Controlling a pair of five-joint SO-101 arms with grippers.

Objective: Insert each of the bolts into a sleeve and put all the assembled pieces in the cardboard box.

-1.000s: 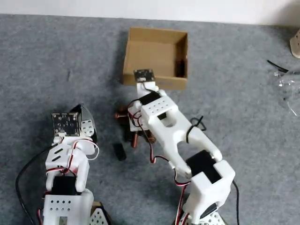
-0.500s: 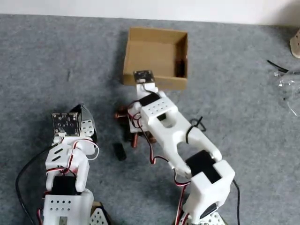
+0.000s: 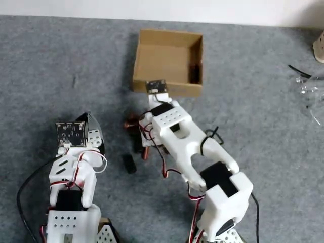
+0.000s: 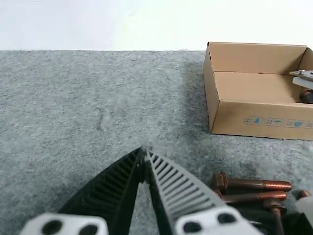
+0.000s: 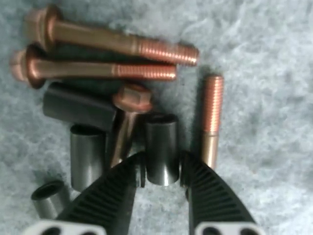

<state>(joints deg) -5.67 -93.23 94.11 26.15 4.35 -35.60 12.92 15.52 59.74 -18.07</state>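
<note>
Several copper bolts (image 5: 112, 41) and dark sleeves (image 5: 78, 107) lie heaped on the grey carpet. My right gripper (image 5: 161, 171) is open, its fingers (image 5: 117, 191) on either side of one sleeve (image 5: 161, 152) that rests on the carpet beside a bolt (image 5: 211, 117). In the high view this arm's wrist (image 3: 169, 121) covers the pile, with bolts (image 3: 131, 123) poking out. The cardboard box (image 3: 152, 55) stands just beyond it, with a dark piece (image 3: 194, 74) inside. My left gripper (image 4: 145, 155) is shut and holds nothing; it hovers left of the pile (image 4: 252, 186), near the box (image 4: 254, 115).
One black sleeve (image 3: 129, 163) lies alone between the two arms. A clear plastic item (image 3: 306, 86) and a pale object (image 3: 319, 46) sit at the far right. Bare carpet spreads left of the box.
The right arm's wrist has shifted slightly over the pile, away from the box. The left arm has not moved.
</note>
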